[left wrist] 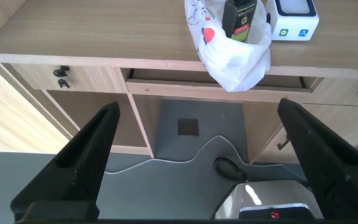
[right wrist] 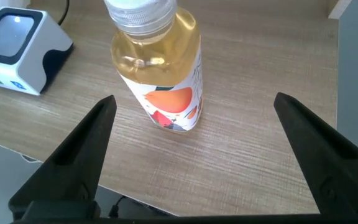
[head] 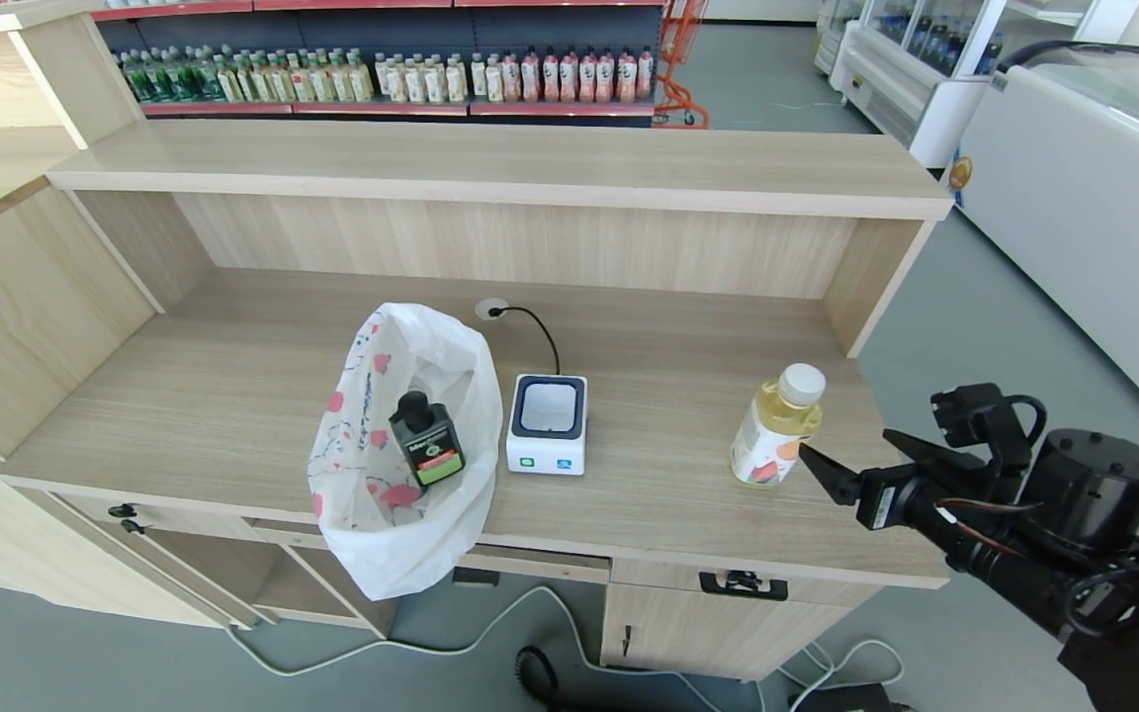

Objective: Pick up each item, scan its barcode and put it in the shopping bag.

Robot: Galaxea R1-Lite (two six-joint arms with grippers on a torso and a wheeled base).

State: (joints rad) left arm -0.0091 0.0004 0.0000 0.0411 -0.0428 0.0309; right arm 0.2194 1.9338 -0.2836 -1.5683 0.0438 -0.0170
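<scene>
Clear plastic bottle of pale yellow drink with a white cap [head: 777,425] stands upright on the light wooden counter [head: 233,396], well to the right of the white cube-shaped barcode scanner [head: 548,423]. My right gripper [right wrist: 194,99] sits just beside it, fingers spread wide and holding nothing. Just left of the scanner, the white plastic shopping bag with red spots [head: 401,534] sags open over the counter's front edge with a dark black-capped bottle [head: 426,440] upright inside, and my left gripper [left wrist: 199,104] hangs wide open and empty in front of the counter.
</scene>
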